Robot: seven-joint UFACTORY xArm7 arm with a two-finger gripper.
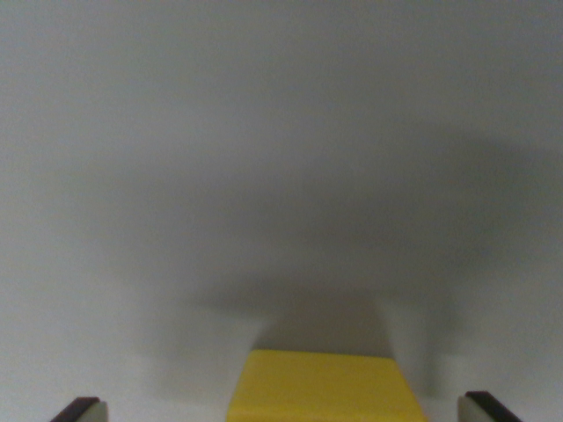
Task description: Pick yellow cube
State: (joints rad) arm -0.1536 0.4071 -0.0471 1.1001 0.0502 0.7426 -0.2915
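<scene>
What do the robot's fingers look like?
Only the tips of the gripper show, at the wrist view's bottom corners. Each of the fingertips is a dark, flat slanted piece with a pale grey edge. No cables or markings are visible.

The cube (324,387) looks smooth, matt yellow, maybe plastic. The table (264,132) is a plain, matt pale grey. Fingertips (81,410) look dark, matt.

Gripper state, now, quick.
Gripper: open, fingertips wide apart on either side of the yellow cube, with a gap on each side; holding nothing.
</scene>
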